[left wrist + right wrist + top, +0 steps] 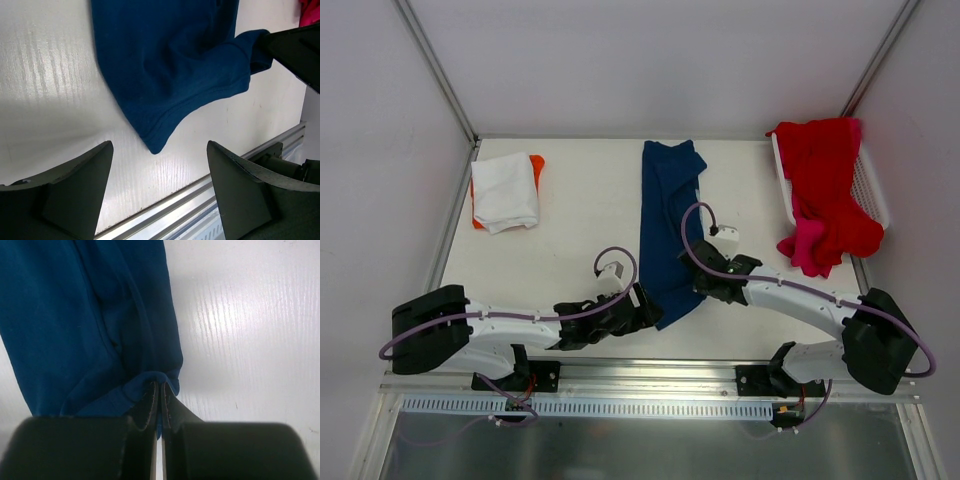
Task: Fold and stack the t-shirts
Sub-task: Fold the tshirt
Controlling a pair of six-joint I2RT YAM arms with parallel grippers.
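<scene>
The navy blue t-shirt lies as a long folded strip down the middle of the table. My right gripper is shut on its lower right edge, pinching a fold of cloth. My left gripper is open and empty just left of the shirt's near corner, which lies between the fingers and ahead of them. A folded white t-shirt lies on an orange one at the back left. Red and pink shirts hang over the basket at the right.
The white mesh basket stands at the back right against the wall. The table's near edge with its metal rail is just below the left gripper. Enclosure walls border the table on the left, right and back.
</scene>
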